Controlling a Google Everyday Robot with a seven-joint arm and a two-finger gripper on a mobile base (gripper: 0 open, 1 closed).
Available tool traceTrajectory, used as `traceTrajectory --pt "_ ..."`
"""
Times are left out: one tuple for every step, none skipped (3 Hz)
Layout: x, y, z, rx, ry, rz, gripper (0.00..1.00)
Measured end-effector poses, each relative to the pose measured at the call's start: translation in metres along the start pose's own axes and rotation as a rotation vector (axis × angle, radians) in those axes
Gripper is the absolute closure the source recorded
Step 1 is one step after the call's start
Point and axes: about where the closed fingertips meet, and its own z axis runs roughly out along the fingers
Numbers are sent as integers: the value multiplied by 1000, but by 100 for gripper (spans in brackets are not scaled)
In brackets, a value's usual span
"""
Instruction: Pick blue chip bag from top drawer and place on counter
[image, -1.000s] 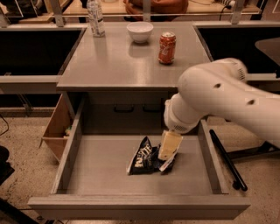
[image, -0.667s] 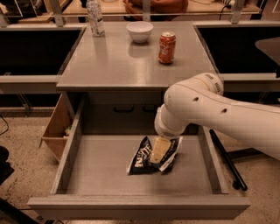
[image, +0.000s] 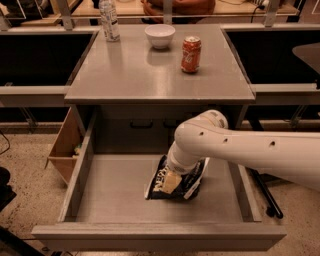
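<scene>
The blue chip bag (image: 187, 186) lies crumpled on the flat grey bottom of the open top drawer (image: 115, 195), right of its middle. My white arm reaches in from the right. My gripper (image: 170, 181) points down onto the bag's left half, its tan tip resting on the foil. The arm hides the bag's upper part. The grey counter (image: 135, 70) lies above and behind the drawer.
On the counter stand a red soda can (image: 191, 54), a white bowl (image: 160, 35) and a clear plastic bottle (image: 109, 20). A small tan wooden box (image: 64, 148) sits left of the drawer. A dark pole (image: 265, 195) lies on the floor at right.
My arm has swung left and lowered into the drawer. The gripper has moved from the bag's right edge onto its left half. The bag has stayed in place.
</scene>
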Motion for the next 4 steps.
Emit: traceTrajectory --pt "12 17 15 -52 16 18 50" --pt "12 17 15 -52 16 18 73" --pt "11 16 10 -52 16 18 96" --pt "1 1 -27 -19 -22 -27 100"
